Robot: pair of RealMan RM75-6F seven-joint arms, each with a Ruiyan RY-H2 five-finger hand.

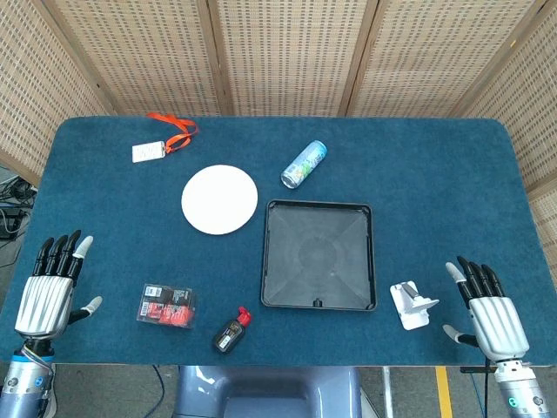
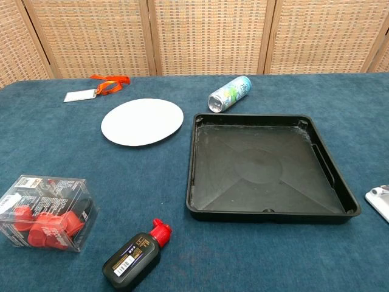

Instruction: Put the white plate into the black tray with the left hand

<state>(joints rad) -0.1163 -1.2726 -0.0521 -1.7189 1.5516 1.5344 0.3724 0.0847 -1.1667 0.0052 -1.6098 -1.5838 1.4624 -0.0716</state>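
The white plate [image 1: 219, 198] [image 2: 142, 121] lies flat on the blue table, just left of the black tray [image 1: 318, 289] [image 2: 265, 208]. Nothing lies in the square tray. My left hand [image 1: 50, 288] hovers open at the table's near left corner, well away from the plate, fingers extended and holding nothing. Over at the near right corner is my right hand [image 1: 488, 307], also open and empty. The chest view shows neither hand.
A drink can [image 1: 305, 163] [image 2: 230, 93] lies on its side behind the tray. A badge on an orange lanyard [image 1: 164, 139] [image 2: 94, 87] is at the back left. A clear box of red parts [image 1: 167, 305] [image 2: 45, 212], a small black bottle [image 1: 231, 331] [image 2: 135, 255] and a white object [image 1: 412, 305] sit near the front.
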